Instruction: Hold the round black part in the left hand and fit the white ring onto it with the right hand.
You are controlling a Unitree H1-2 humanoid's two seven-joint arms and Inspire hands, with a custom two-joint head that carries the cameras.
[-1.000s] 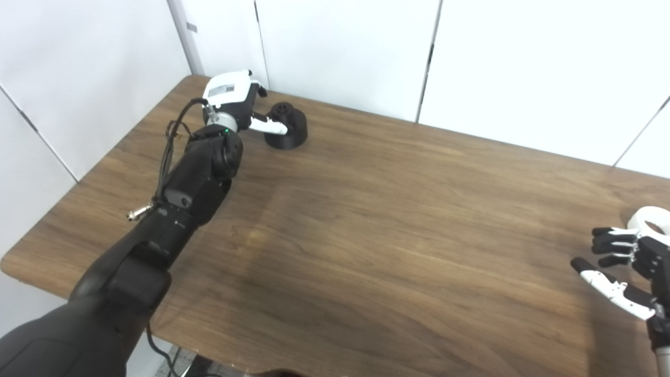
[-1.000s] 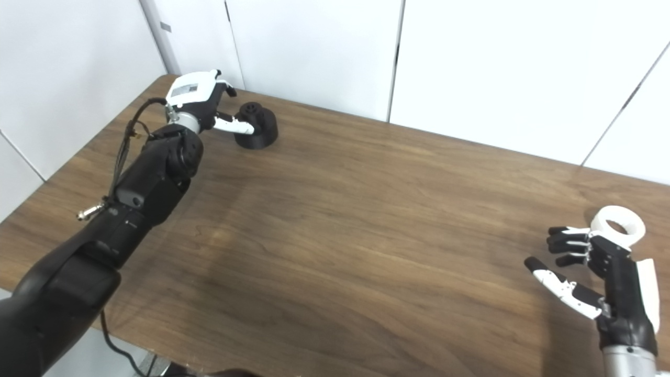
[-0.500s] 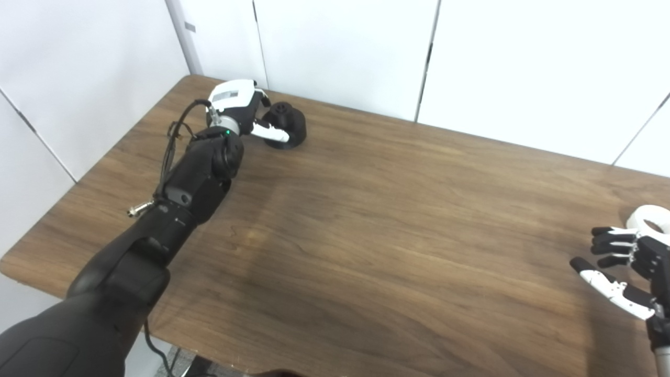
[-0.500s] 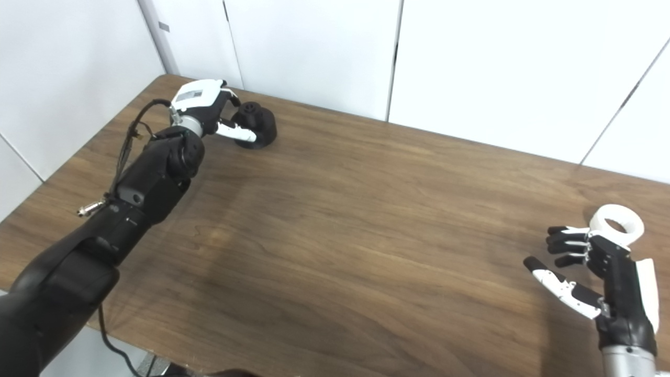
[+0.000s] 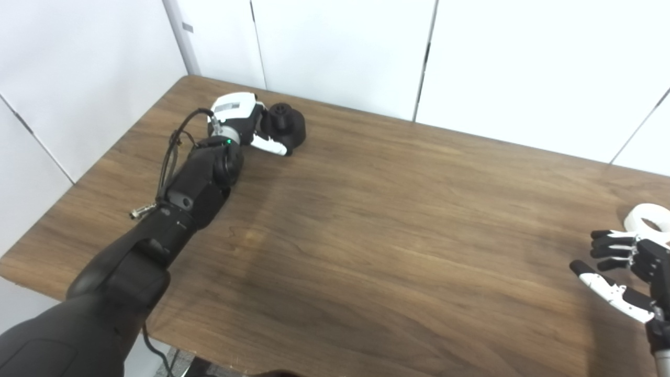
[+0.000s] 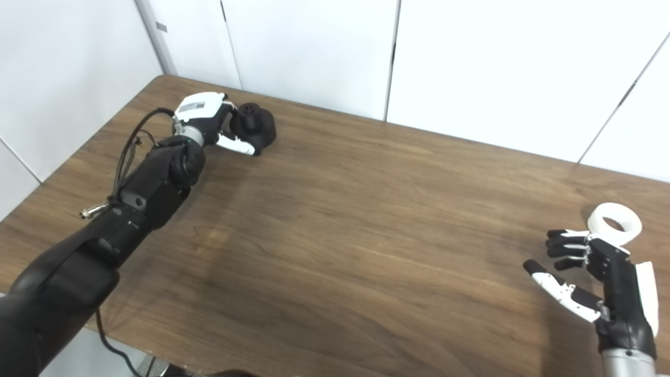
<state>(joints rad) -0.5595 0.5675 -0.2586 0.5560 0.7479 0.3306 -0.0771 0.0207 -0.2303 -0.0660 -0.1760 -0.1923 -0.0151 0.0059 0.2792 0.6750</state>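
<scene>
At the far left corner of the wooden desk, the left hand wraps its fingers around the round black part, gripping it; whether the part still touches the desk is unclear. Near the right edge, the right hand hovers empty with fingers spread apart. Just beyond its fingertips, the white ring lies flat on the desk.

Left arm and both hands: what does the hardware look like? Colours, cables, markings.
Left arm: glossy black shells, a loose black cable looped along the forearm, a silver connector at the side, a small green light near the wrist. Left robot hand: white back plate bearing a grey label, black fingers, white thumb. Right robot hand: black fingers, white thumb, silver wrist.
</scene>
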